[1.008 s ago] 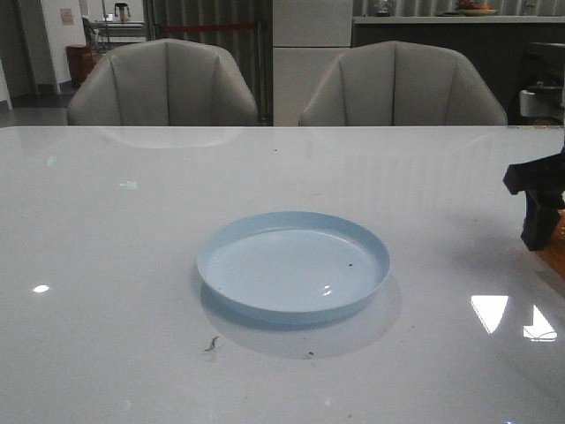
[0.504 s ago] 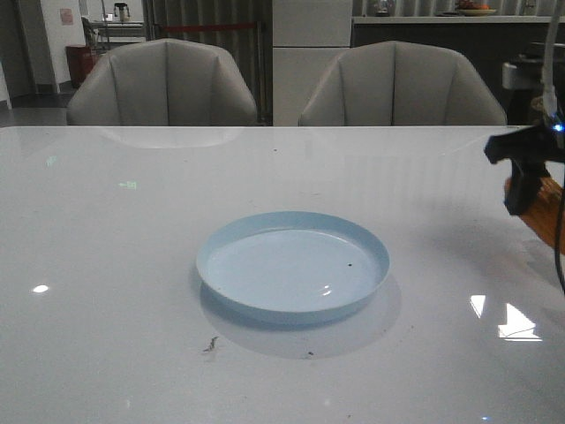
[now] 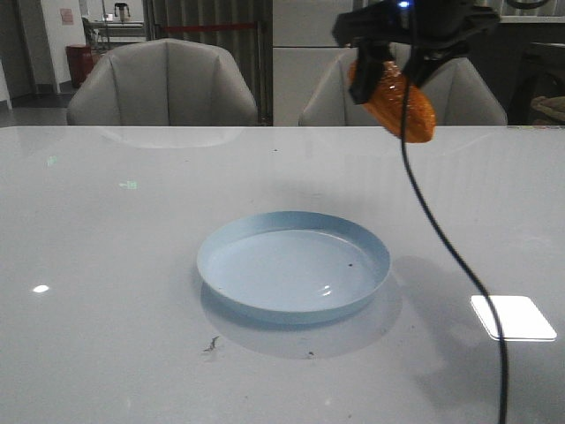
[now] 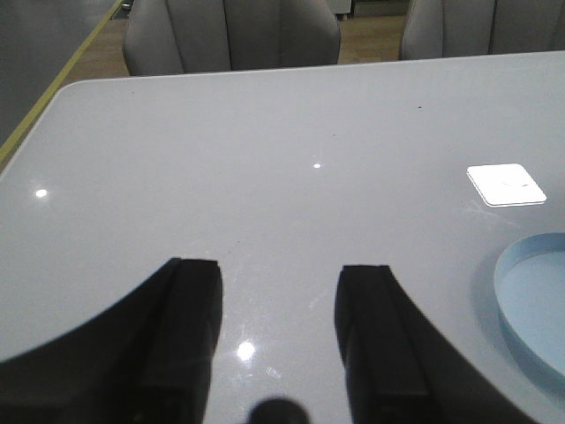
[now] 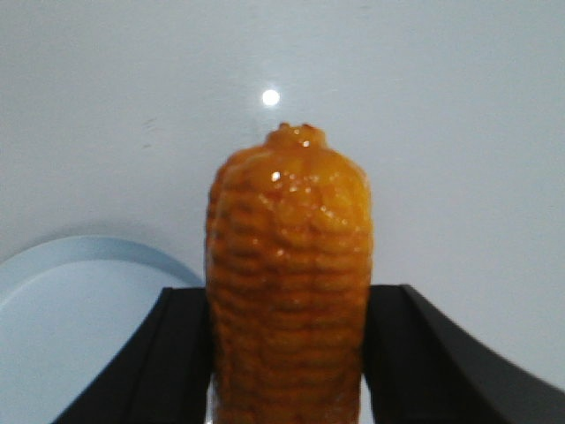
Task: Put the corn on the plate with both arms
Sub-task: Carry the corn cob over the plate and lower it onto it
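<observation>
My right gripper (image 3: 386, 69) is shut on the orange corn (image 3: 395, 104) and holds it high in the air, above and behind the plate's right side. In the right wrist view the corn (image 5: 288, 291) fills the gap between the two black fingers (image 5: 177, 353), tip pointing away. The pale blue plate (image 3: 231, 240) lies on the white table's middle; its rim shows in the right wrist view (image 5: 88, 252) and the left wrist view (image 4: 521, 274). My left gripper (image 4: 281, 283) is open and empty over bare table, left of the plate; it is out of the front view.
Two grey chairs (image 3: 163, 84) stand behind the table's far edge. A black cable (image 3: 441, 238) hangs from the right arm down past the plate's right side. A bright light patch (image 3: 512, 316) reflects on the table at the right.
The right gripper has risen with the corn from low at the table's right edge, moving left to a high spot behind the plate. The plate has not moved.
</observation>
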`<state>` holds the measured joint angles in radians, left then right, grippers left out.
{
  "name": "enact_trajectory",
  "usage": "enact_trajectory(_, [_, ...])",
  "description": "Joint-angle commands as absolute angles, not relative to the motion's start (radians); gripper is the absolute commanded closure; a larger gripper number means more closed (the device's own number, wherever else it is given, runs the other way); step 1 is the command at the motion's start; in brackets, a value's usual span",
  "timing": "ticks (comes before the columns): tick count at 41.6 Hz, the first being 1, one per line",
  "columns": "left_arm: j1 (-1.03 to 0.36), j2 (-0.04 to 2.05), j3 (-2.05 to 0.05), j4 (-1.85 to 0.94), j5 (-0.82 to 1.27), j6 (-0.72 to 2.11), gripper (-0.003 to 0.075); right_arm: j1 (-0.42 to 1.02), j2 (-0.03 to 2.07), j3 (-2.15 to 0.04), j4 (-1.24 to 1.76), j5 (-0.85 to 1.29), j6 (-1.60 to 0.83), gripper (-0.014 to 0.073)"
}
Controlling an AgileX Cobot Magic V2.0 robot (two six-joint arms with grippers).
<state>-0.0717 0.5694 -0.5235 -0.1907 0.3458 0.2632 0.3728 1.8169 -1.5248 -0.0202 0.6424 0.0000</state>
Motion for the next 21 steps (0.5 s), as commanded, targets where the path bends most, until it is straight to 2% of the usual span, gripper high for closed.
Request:
enact_trajectory(1, [-0.072, 0.570, -0.552, -0.205, 0.267, 0.255, 0.0344, 0.443, 1.787, -1.560, -0.020, 0.615, -0.010, 0.0334])
enact_trajectory(9, [-0.072, 0.570, -0.552, -0.205, 0.267, 0.255, 0.0344, 0.549, 1.870, -1.558, -0.020, 0.616, -0.010, 0.0334])
enact_trajectory(17, [-0.072, 0.570, -0.552, -0.205, 0.267, 0.255, 0.0344, 0.592, 1.965, -1.558, -0.020, 0.630, -0.010, 0.0333])
enact_trajectory(21, [-0.072, 0.570, -0.552, -0.205, 0.267, 0.255, 0.0344, 0.596, 2.001, -1.558, -0.021, 0.649, -0.017, 0.0298])
